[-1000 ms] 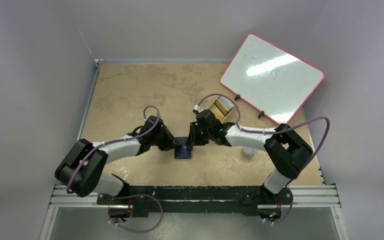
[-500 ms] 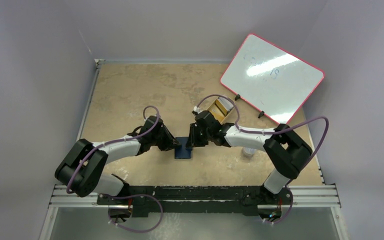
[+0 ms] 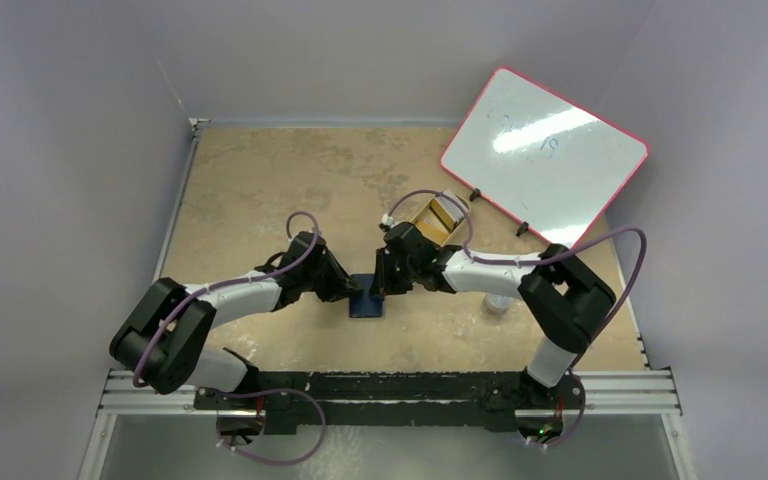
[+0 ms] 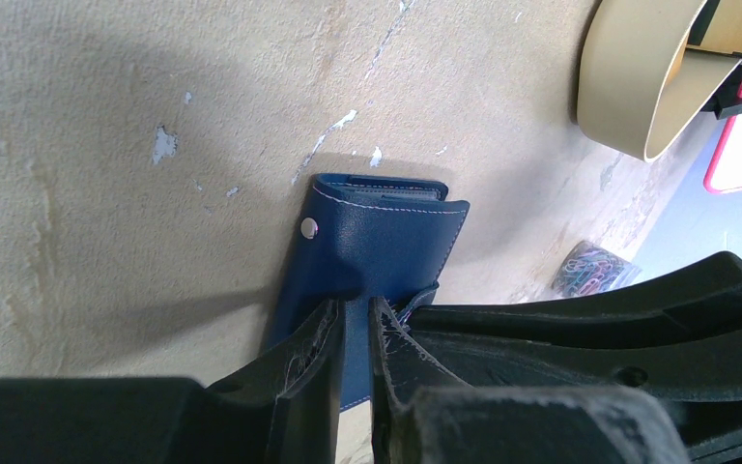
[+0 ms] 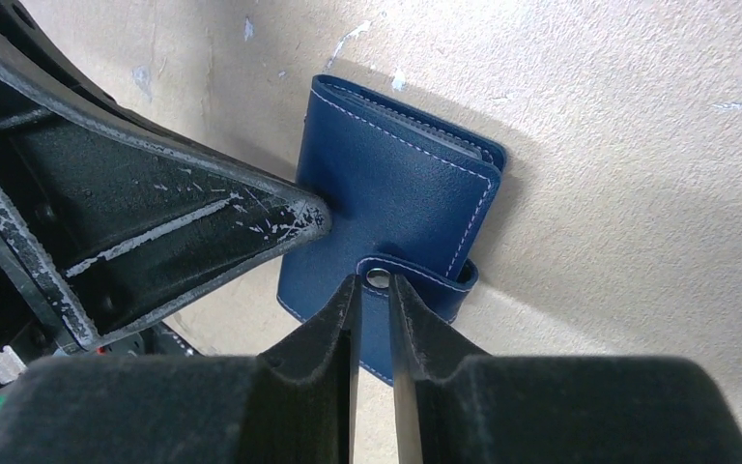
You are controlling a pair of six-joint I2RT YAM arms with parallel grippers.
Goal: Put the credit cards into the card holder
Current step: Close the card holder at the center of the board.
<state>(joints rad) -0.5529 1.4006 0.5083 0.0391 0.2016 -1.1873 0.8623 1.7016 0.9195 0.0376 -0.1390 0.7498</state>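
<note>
The card holder (image 3: 366, 302) is a navy-blue wallet lying folded on the table between my two arms. In the left wrist view the wallet (image 4: 377, 242) shows its pale snap, and my left gripper (image 4: 353, 324) is shut on its near edge. In the right wrist view my right gripper (image 5: 373, 295) is shut on the wallet's snap strap (image 5: 415, 275), beside the left gripper's finger (image 5: 251, 217). Thin grey edges (image 4: 386, 196) show in the wallet's fold; I cannot tell whether they are cards. No loose credit cards are in view.
A tan rectangular tray (image 3: 438, 218) stands just behind the right gripper, also in the left wrist view (image 4: 638, 87). A red-edged whiteboard (image 3: 545, 145) leans at the back right. A small clear tub of paper clips (image 3: 497, 303) sits under the right arm.
The right arm has shifted slightly to the left. Both grippers stay at the wallet, which has not moved.
</note>
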